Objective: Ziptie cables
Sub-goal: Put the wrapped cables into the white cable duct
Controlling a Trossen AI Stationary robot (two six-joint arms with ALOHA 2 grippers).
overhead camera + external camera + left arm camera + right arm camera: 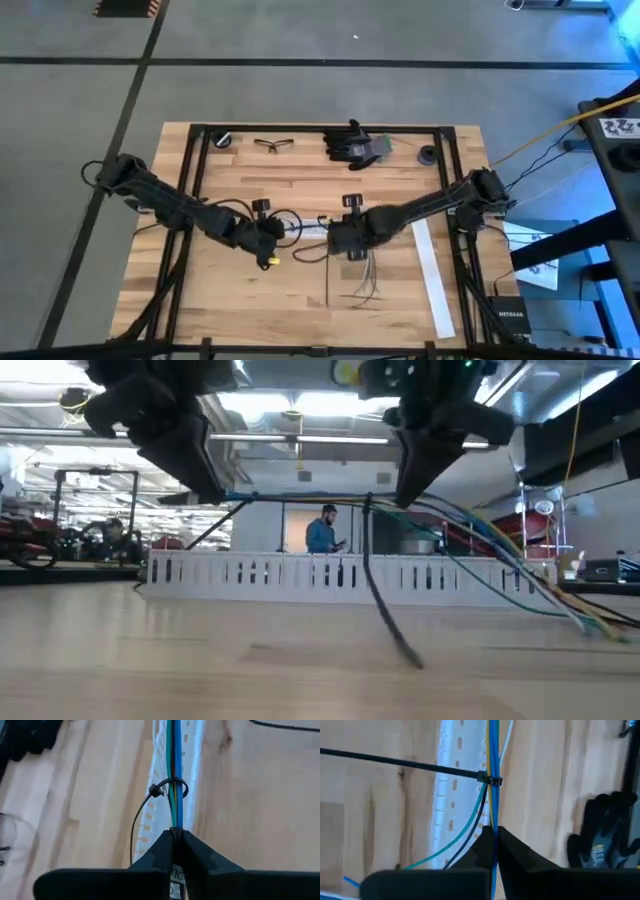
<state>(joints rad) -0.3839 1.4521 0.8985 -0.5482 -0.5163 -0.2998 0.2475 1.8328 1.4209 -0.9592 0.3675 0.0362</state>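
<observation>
Both arms are meeting over the middle of the table [300, 310]; the left gripper [268, 240] and the right gripper [338, 240] are facing each other, well apart. Each gripper is clamping its 2 fingers onto the cables [310, 499]; the bundle is stretching level between them, above the wood. In the left wrist view, the left gripper [176, 836] is pinching the cables [175, 770], and a ziptie [167, 787] is looping loosely around them. In the right wrist view, the right gripper [494, 832] is pinching the cables [493, 750], and a ziptie [487, 780] is cinching them, its tail running sideways. Loose cable ends [365, 285] are trailing onto the table below the right gripper. A white strip [340, 572] is lying under the bundle; gloves [355, 145] are lying at the far edge.
</observation>
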